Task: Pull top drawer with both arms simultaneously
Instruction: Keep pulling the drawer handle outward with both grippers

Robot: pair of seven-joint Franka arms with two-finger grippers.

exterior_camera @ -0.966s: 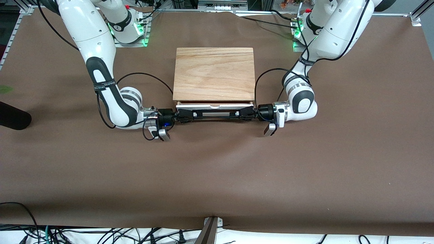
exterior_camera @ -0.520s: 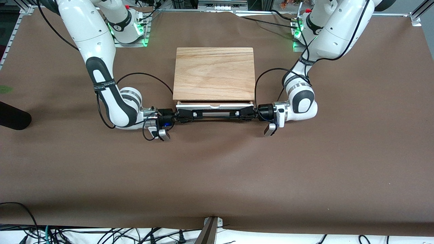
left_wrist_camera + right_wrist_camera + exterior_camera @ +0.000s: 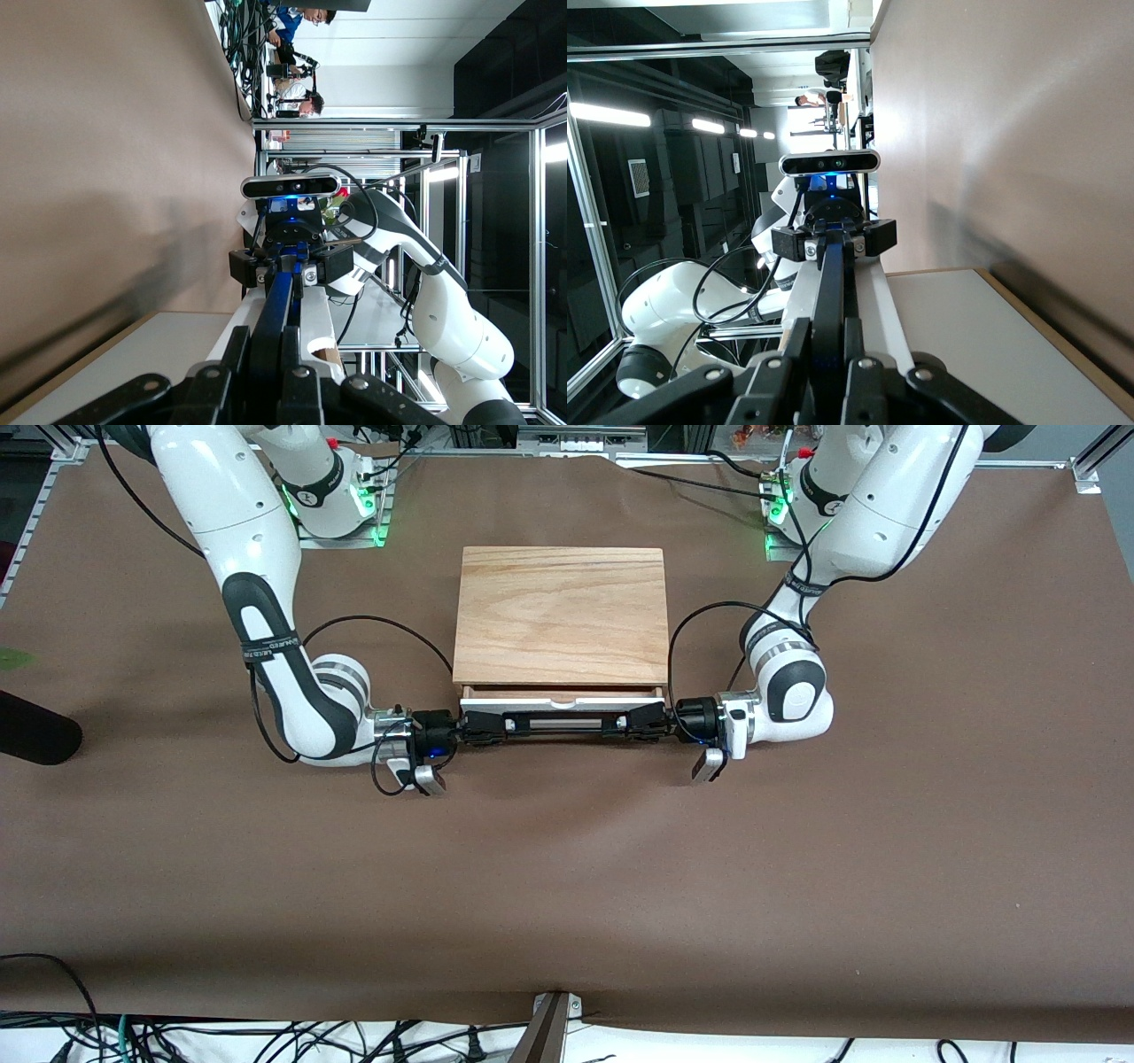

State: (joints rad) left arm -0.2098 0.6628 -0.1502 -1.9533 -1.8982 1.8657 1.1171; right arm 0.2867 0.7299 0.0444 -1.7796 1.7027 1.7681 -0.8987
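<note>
The top drawer (image 3: 561, 705) stands a little way out of the wood-topped cabinet (image 3: 560, 615), with a thin strip of light wood inside showing. Its black bar handle (image 3: 563, 724) runs along the white front. My right gripper (image 3: 480, 727) is shut on the handle's end toward the right arm. My left gripper (image 3: 640, 727) is shut on the other end. In the left wrist view my left gripper (image 3: 273, 343) clamps the handle (image 3: 282, 292) beside the white drawer front (image 3: 151, 350). In the right wrist view my right gripper (image 3: 827, 335) clamps the handle (image 3: 828, 283).
The brown table cover (image 3: 567, 886) spreads wide between the cabinet and the front camera. A black object (image 3: 35, 731) lies at the right arm's end of the table. Cables (image 3: 266, 1036) and a camera post (image 3: 549, 1027) sit along the near edge.
The drawer front has hardly moved. Both grippers have hardly moved either, still shut on the handle.
</note>
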